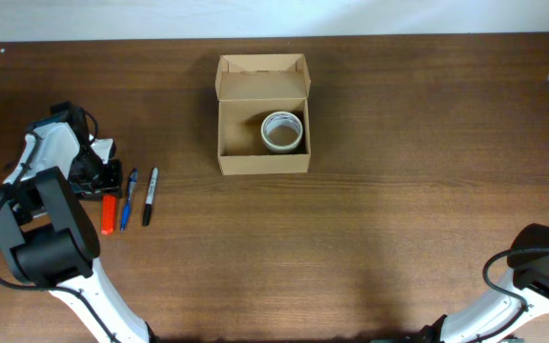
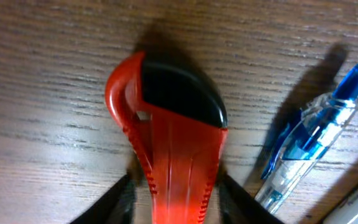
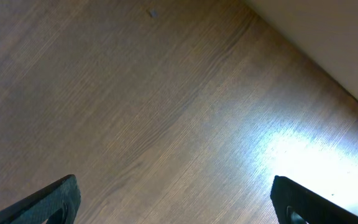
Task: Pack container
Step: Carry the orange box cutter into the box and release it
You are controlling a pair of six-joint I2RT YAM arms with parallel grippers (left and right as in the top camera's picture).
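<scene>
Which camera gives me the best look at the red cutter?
Left wrist: the red cutter fills the frame, close up. Overhead shows it small, beside the pens. Right wrist shows only table.

We've got a dark brown desk (image 1: 398,191), streaky wood grain, and the container (image 1: 263,162) plain tan-brown. Close up, we see a red tool (image 2: 176,162) capped in black, a pen (image 2: 309,143) clear and blue.

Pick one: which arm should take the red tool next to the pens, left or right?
Left. The left gripper sits over the red tool, a finger on each side. The right gripper hangs open over bare table, far from the pens and the box.
</scene>
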